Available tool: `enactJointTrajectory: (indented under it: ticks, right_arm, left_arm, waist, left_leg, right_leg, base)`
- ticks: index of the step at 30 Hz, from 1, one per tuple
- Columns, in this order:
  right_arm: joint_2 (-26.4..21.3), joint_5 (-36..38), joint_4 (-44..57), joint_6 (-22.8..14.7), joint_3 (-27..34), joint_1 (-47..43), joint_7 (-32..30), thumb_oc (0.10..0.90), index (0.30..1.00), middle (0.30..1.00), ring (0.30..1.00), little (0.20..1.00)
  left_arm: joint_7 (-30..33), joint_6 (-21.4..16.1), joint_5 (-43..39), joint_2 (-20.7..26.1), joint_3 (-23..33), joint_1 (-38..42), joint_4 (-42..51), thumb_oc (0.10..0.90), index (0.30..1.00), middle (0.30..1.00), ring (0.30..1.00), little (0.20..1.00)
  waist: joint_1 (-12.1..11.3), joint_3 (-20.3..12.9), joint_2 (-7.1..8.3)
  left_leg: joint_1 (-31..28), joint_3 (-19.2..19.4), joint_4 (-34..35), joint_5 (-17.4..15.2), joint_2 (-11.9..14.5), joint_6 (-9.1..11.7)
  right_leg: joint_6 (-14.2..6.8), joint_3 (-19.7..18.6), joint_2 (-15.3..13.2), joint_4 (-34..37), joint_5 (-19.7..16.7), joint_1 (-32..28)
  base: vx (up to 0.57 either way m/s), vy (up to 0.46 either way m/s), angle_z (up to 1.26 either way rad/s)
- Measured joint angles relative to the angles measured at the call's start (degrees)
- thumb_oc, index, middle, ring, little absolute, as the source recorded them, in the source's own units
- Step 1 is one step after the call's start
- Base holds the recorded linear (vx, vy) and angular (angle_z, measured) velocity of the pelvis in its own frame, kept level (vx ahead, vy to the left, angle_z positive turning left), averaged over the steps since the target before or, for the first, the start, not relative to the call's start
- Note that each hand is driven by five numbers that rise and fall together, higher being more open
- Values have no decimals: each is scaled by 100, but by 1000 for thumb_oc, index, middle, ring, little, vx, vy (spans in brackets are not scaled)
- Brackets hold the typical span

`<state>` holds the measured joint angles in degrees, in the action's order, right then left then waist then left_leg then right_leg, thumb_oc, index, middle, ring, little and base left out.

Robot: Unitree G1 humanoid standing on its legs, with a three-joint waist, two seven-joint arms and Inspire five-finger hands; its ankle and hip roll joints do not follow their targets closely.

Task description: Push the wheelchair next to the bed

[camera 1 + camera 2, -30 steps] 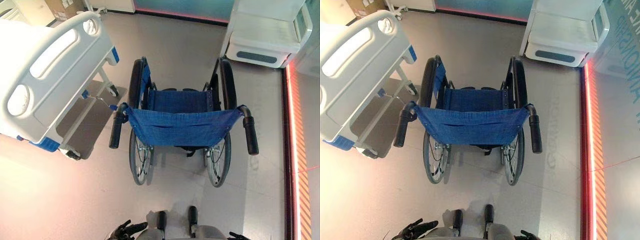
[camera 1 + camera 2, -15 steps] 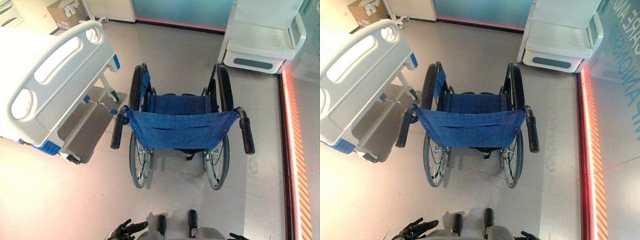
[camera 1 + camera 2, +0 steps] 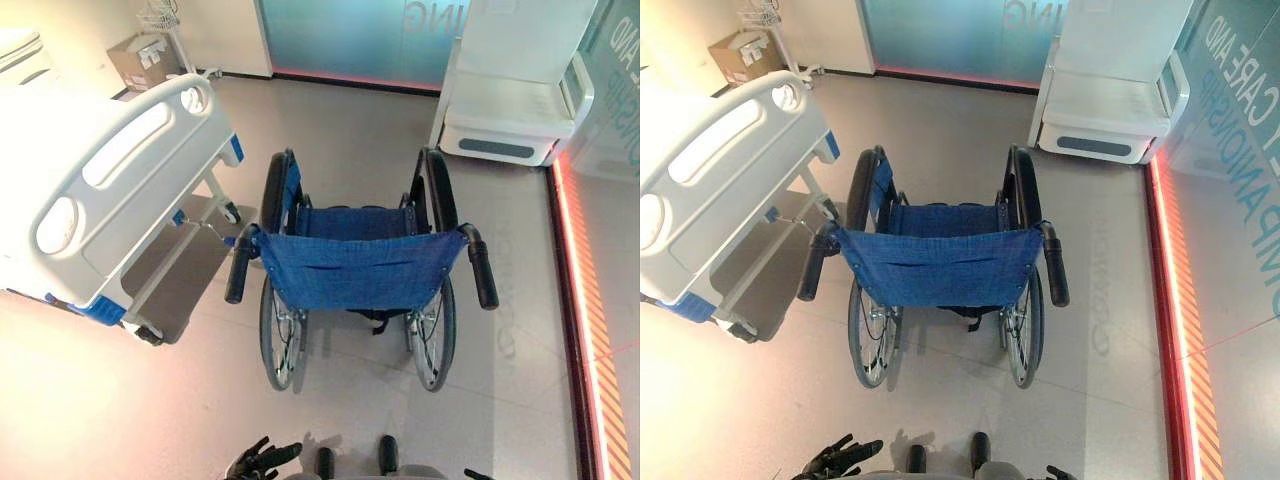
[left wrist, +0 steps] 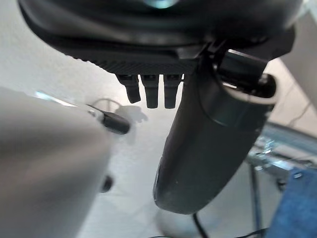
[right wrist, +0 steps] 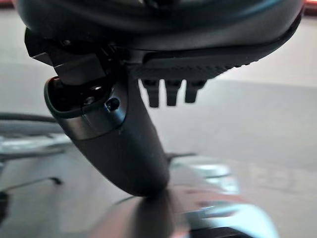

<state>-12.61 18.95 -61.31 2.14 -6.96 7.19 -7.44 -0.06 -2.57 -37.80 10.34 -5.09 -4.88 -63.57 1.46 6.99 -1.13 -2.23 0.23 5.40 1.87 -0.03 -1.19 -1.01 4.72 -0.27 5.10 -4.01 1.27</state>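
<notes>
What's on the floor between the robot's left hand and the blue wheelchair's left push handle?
Nothing: in the left eye view, bare grey floor separates the dark left hand, fingers spread, from the blue fabric wheelchair's black left push handle.

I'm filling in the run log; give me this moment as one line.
wheelchair: beside bed, handles free | left hand: open, low, off handle | right hand: open, holding nothing

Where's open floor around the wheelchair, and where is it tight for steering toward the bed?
Bare floor lies right of the blue-seated wheelchair up to the red floor stripe, and ahead toward the white cabinet. Tight: its left handle sits close to the white hospital bed.
</notes>
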Motion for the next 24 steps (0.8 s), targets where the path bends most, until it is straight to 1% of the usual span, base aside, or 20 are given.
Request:
enactJointTrajectory:
  ticks: [2,3,4,6,8,11,12,13,15,16,17,19,24]
  right_arm:
    - [-13,28,257,5,46,21,-100,800,900,900,900,900]
    - [-9,193,607,-4,220,120,-187,800,900,900,900,900]
    - [-10,234,722,-31,280,137,-262,800,900,900,900,900]
    - [-28,411,1057,-139,689,148,-536,800,900,900,900,900]
    - [-55,433,1550,-171,969,218,-782,800,900,900,900,900]
    - [-161,449,2323,-173,1129,386,-1191,800,900,900,900,900]
    - [-284,467,2734,-170,1137,433,-1374,800,900,900,900,900]
    - [-323,466,2900,-189,1183,459,-1453,800,900,900,900,900]
    - [-403,465,3364,-209,1497,533,-1674,800,900,900,900,900]
    - [-434,462,3484,-209,1548,567,-1737,800,900,900,900,900]
    - [-472,457,3576,-222,1566,586,-1802,800,900,900,900,900]
    - [-507,418,3861,-233,1612,573,-2011,800,900,900,900,900]
    - [-507,388,4649,-234,1629,602,-2407,800,900,900,900,900]
  left_arm:
    - [58,19,-69,2,116,0,114,800,900,900,900,900]
    - [108,42,-167,5,225,-133,426,800,900,900,900,900]
    - [131,38,-242,13,274,-186,575,800,900,900,900,900]
    - [294,58,-516,47,472,-272,1038,800,900,900,900,900]
    - [430,78,-527,120,569,-417,1625,800,900,900,900,900]
    - [665,93,-518,254,633,-534,2151,800,900,900,900,900]
    - [814,114,-518,307,770,-596,2501,800,900,900,900,900]
    - [871,112,-518,333,837,-630,2664,800,900,900,900,900]
    - [1109,221,-518,449,1027,-713,3249,800,900,900,900,900]
    - [1161,249,-518,470,1076,-724,3389,800,900,900,900,900]
    - [1195,269,-518,488,1114,-739,3511,800,900,900,900,900]
    - [1415,491,-519,626,1147,-799,4070,800,900,900,900,900]
    - [1812,768,-531,651,1302,-814,4893,800,900,900,900,900]
  waist:
    - [7,0,0]
    - [20,1,-5]
    - [30,1,-5]
    - [27,4,-12]
    - [30,15,-9]
    - [32,18,-17]
    - [36,21,-22]
    - [43,23,-23]
    - [18,49,-50]
    - [9,69,-64]
    - [7,80,-78]
    - [-1,153,-116]
    - [-4,231,-202]
  left_leg:
    - [-36,4,-21,1,-3,0]
    - [-41,7,-20,1,-3,-1]
    - [-55,7,-20,1,-3,-1]
    - [-129,7,-10,-3,-2,-2]
    - [-122,16,19,-3,-2,-1]
    - [-123,23,20,-3,-2,-1]
    - [-126,31,20,-6,-2,-2]
    - [-126,33,21,-5,-2,-4]
    - [-137,33,21,-4,-3,-4]
    - [-147,32,20,-4,-4,-3]
    - [-152,31,20,-4,-4,-3]
    - [-174,22,20,-3,-3,-4]
    - [-223,18,19,-2,-4,-4]
  right_leg:
    - [-3,-1,-2,-1,-2,-8]
    - [-3,-4,-2,-1,-2,-16]
    - [-4,-4,-2,-1,-2,-27]
    - [-9,-5,-2,0,3,-103]
    - [-31,-26,0,1,18,-95]
    - [-34,-59,5,1,17,-105]
    - [-37,-73,6,1,16,-107]
    - [-37,-75,6,1,15,-108]
    - [-39,-75,5,1,15,-124]
    - [-40,-75,5,1,14,-136]
    - [-40,-75,5,1,14,-141]
    - [-39,-72,6,1,14,-164]
    - [-37,-71,5,1,12,-186]
  base:
    - [0,0,0]
    - [0,0,0]
    - [0,0,0]
    - [0,0,0]
    - [8,0,-2]
    - [24,8,-5]
    - [34,14,-4]
    - [38,15,-2]
    - [17,6,0]
    - [0,0,0]
    - [0,0,0]
    - [37,9,1]
    - [7,3,0]
